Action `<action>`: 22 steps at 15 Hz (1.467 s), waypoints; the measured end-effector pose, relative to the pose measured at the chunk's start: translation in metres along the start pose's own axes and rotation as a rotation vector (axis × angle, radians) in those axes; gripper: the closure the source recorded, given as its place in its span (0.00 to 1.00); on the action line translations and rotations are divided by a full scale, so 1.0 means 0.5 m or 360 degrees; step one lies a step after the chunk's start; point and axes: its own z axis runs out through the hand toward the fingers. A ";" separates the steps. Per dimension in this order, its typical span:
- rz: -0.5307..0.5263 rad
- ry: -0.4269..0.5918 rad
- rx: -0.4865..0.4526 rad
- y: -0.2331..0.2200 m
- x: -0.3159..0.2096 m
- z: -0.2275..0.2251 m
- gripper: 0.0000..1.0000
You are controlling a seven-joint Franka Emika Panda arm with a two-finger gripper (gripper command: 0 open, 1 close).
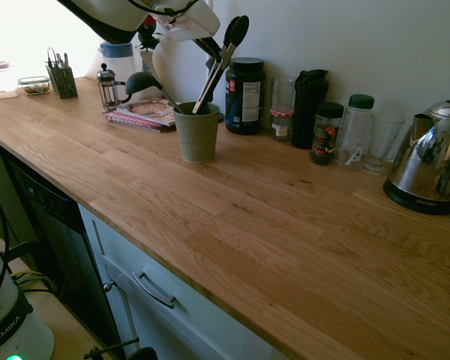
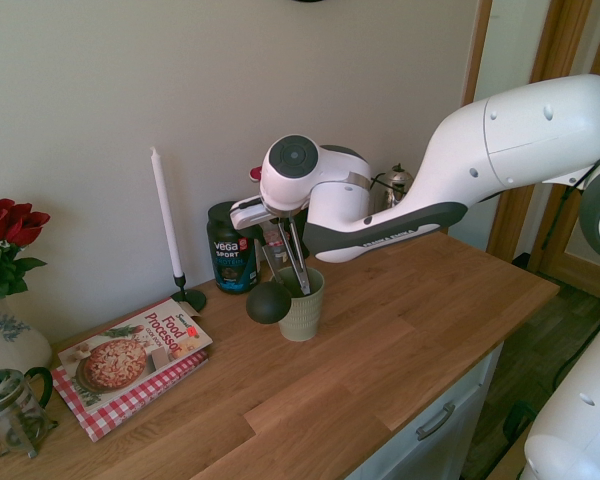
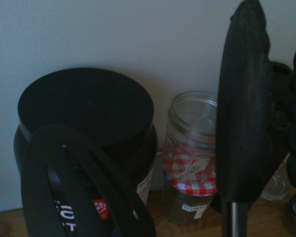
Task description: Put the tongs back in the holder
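Close against my wrist camera rises one black rounded tip of the tongs (image 3: 244, 108), with a slotted black utensil (image 3: 84, 182) low beside it and a black-lidded tub (image 3: 86, 106) and a clear jar (image 3: 192, 148) behind. My claw (image 2: 280, 215) is clamped on the tongs' silver shafts, which slant down into the sage-green ribbed holder (image 1: 196, 132) on the wooden counter (image 1: 285, 225). Their lower end seems to be inside the cup, though the rim hides it.
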 end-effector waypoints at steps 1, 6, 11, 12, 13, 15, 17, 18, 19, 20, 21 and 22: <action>-0.0006 -0.0011 -0.0009 0.007 -0.009 0.005 1.00; -0.0035 -0.0053 -0.0053 0.047 -0.045 0.031 0.00; -0.0038 -0.0081 -0.0090 0.078 -0.070 0.041 0.00; -0.0035 -0.0084 -0.0095 0.083 -0.072 0.039 0.00; -0.0021 -0.0092 -0.0096 0.086 -0.073 0.032 0.00; 0.0040 -0.0156 -0.0084 0.085 -0.057 -0.005 0.00; 0.0053 -0.0287 -0.0102 0.089 -0.025 -0.066 0.00; 0.0031 -0.0389 -0.0151 0.100 -0.016 -0.095 0.00; 0.0002 -0.0505 -0.0205 0.113 -0.003 -0.120 0.00; -0.0033 -0.0622 -0.0253 0.133 0.019 -0.138 0.00; -0.0072 -0.0729 -0.0297 0.159 0.049 -0.146 0.00; -0.0116 -0.0830 -0.0342 0.191 0.082 -0.146 0.00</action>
